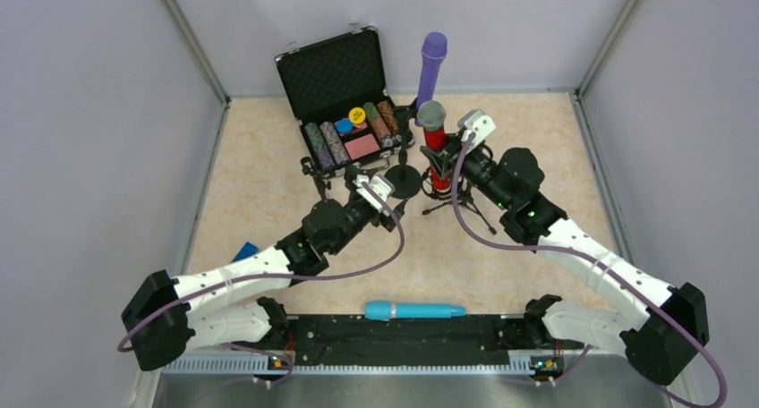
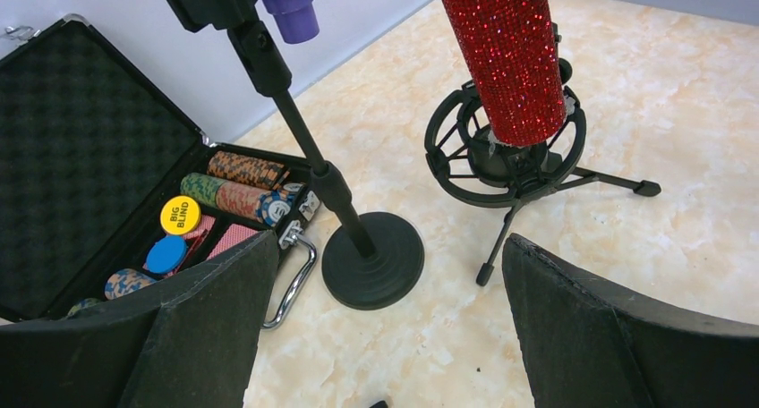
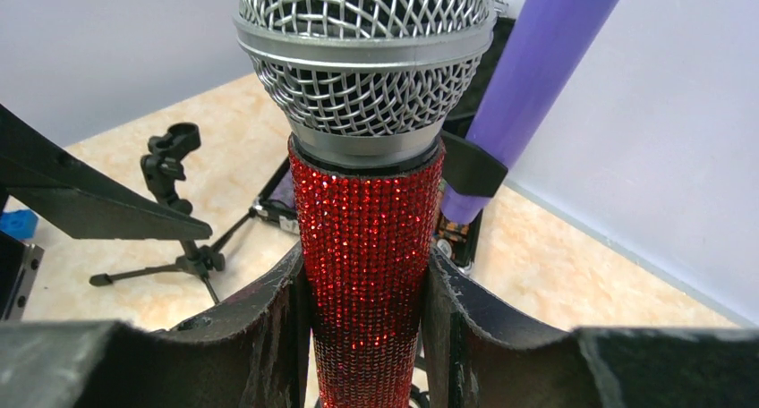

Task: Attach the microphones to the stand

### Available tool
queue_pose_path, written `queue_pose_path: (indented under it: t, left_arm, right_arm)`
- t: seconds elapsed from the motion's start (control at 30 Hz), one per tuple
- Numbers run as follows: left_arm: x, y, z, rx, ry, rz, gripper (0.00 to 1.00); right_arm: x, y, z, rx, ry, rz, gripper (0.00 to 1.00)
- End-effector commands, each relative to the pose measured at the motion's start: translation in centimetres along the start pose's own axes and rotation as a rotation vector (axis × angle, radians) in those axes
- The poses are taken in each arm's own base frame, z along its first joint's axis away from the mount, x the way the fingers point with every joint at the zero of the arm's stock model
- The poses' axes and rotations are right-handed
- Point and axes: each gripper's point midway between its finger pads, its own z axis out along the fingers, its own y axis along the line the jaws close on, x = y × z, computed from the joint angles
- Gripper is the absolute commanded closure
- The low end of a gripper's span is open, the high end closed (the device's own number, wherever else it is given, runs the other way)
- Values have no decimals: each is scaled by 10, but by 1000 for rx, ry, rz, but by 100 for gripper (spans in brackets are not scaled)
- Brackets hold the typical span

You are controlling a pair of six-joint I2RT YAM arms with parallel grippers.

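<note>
The glittery red microphone (image 1: 435,140) with a silver mesh head stands upright, its tail in the shock-mount tripod stand (image 2: 507,154). My right gripper (image 3: 367,336) is shut on its red body (image 3: 367,247), one finger on each side. The purple microphone (image 1: 431,64) sits tilted in the clip of the round-base stand (image 2: 372,258); it also shows in the right wrist view (image 3: 541,77). The light blue microphone (image 1: 414,310) lies flat at the table's near edge. My left gripper (image 2: 385,336) is open and empty, well above the table in front of the round base.
An open black case of poker chips (image 1: 345,104) stands at the back left, its chrome handle (image 2: 291,278) close to my left finger. A small tripod stand with an empty clip (image 3: 174,153) stands left of the round base. A small blue block (image 1: 243,250) lies by the left arm.
</note>
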Motion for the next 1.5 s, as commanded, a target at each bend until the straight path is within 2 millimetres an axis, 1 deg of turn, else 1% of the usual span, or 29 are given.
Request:
queue_pose_path:
  t: [0.0, 0.13, 0.43, 0.53, 0.9, 1.2, 1.47]
  left_arm:
    - [-16, -1, 4, 11, -48, -13, 1]
    - [-15, -3, 4, 19, -45, -15, 1]
    - [-15, -3, 4, 20, -44, -11, 1]
    - [-15, -3, 4, 21, -43, -11, 1]
    - [-14, -4, 4, 25, -42, -10, 1]
    - [-16, -4, 4, 26, -45, -11, 1]
    - [-16, -3, 4, 24, -45, -8, 1]
  right_arm:
    - [-28, -13, -3, 55, -112, -47, 100]
    - [-24, -15, -1, 66, -106, -52, 100]
    - [-32, -16, 1, 70, -139, -57, 100]
    - [-31, -15, 3, 66, -139, -58, 100]
    - [-4, -20, 11, 89, -81, -78, 100]
    - [6, -20, 10, 95, -98, -82, 100]
    - [24, -17, 9, 83, -79, -91, 100]
